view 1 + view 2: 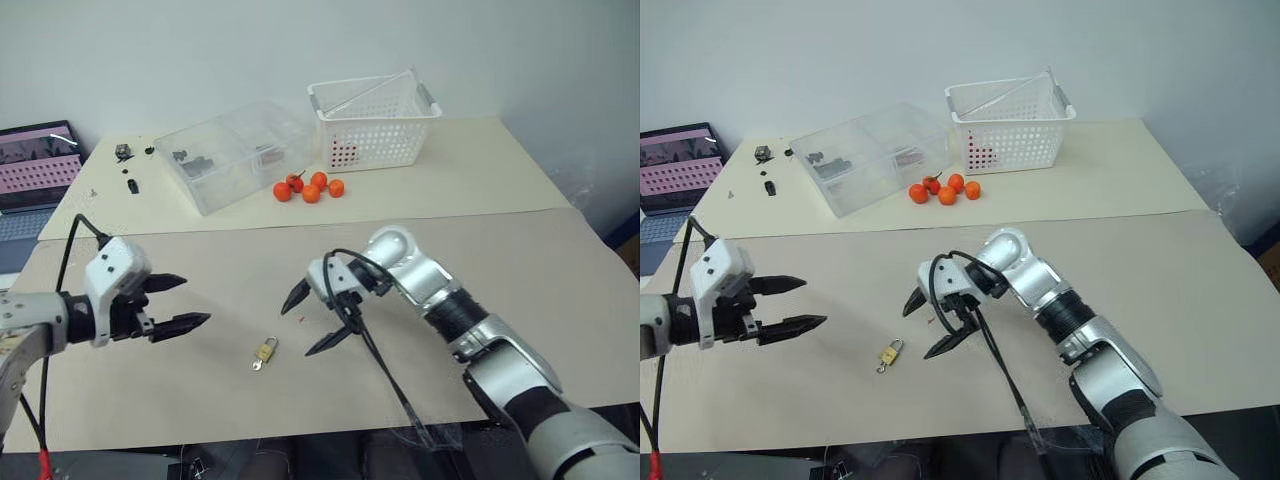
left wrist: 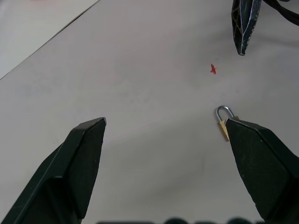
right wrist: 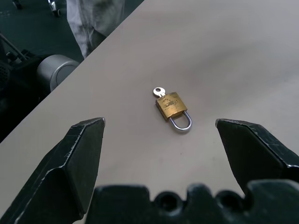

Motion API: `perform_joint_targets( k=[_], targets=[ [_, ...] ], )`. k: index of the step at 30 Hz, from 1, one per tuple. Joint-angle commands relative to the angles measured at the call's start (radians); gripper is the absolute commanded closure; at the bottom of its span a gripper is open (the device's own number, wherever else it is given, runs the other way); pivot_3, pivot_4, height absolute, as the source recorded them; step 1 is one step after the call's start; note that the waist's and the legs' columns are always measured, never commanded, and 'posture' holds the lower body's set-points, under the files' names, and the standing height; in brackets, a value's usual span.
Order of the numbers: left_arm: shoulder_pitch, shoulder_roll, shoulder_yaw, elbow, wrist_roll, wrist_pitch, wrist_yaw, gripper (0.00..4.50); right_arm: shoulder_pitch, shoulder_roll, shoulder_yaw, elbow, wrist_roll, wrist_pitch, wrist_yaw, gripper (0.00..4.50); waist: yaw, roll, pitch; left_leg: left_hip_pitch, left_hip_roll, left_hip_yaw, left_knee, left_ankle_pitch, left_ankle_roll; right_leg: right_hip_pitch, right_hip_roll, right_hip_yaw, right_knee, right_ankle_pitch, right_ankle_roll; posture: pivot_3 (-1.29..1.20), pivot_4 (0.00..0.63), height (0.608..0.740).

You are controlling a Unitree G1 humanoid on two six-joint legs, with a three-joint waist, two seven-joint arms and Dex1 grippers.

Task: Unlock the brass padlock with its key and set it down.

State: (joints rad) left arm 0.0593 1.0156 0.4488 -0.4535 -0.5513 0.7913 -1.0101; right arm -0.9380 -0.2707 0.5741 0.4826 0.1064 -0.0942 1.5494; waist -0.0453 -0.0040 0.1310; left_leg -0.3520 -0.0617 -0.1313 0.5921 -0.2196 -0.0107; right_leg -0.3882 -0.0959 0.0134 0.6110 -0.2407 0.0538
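Brass padlock (image 3: 172, 106) lies flat on the surface (image 1: 520, 250), key (image 3: 160, 92) in its keyhole, between our grippers. Left gripper (image 1: 182, 303) and right gripper (image 1: 312, 320) both released, empty. Approach step; next we likely must pin the body, then turn the key.

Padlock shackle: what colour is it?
Silver, against the brass padlock body's yellow-gold. The shackle shows best in the right wrist view.

A lab workspace: a paper-covered table (image 1: 480, 250) against a bare white wall, with a laptop (image 1: 35, 175) at the table's far left corner.
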Motion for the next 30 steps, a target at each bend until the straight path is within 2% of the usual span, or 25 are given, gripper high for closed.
perform_joint_targets(
  k=[1,9,16,30],
  targets=[
    [0.032,0.017,0.053,-0.038,0.006,-0.007,0.008,0.16,-0.049,0.053,-0.006,0.055,-0.011,-0.067,0.042,0.0,0.0,0.0,0.0,0.0,0.003,0.0,0.0,-0.001,-0.001,0.0,0.003,0.0,0.0,0.0,-0.001,0.0,0.15,0.74],
    [0.11,0.014,0.098,-0.076,0.009,0.001,0.03,0.16,-0.082,0.207,0.022,0.258,-0.069,-0.162,0.048,0.0,-0.003,-0.001,-0.002,0.004,0.008,0.003,-0.001,-0.004,-0.006,-0.001,0.009,0.001,0.001,0.0,-0.009,0.0,0.15,0.74],
    [0.163,0.002,0.141,-0.111,0.001,0.015,0.054,0.16,-0.136,0.31,0.009,0.43,-0.115,-0.246,0.023,0.0,-0.007,-0.001,-0.002,0.006,0.009,0.004,-0.002,-0.005,-0.008,-0.001,0.01,0.002,0.002,0.0,-0.011,0.0,0.15,0.74],
    [0.23,-0.035,0.218,-0.191,-0.017,0.054,0.094,0.16,-0.216,0.405,-0.037,0.667,-0.207,-0.372,-0.037,0.0,-0.02,0.0,-0.002,0.007,0.01,0.004,-0.002,-0.007,-0.01,-0.001,0.011,0.002,0.002,0.0,-0.012,0.0,0.15,0.74]
  ],
)
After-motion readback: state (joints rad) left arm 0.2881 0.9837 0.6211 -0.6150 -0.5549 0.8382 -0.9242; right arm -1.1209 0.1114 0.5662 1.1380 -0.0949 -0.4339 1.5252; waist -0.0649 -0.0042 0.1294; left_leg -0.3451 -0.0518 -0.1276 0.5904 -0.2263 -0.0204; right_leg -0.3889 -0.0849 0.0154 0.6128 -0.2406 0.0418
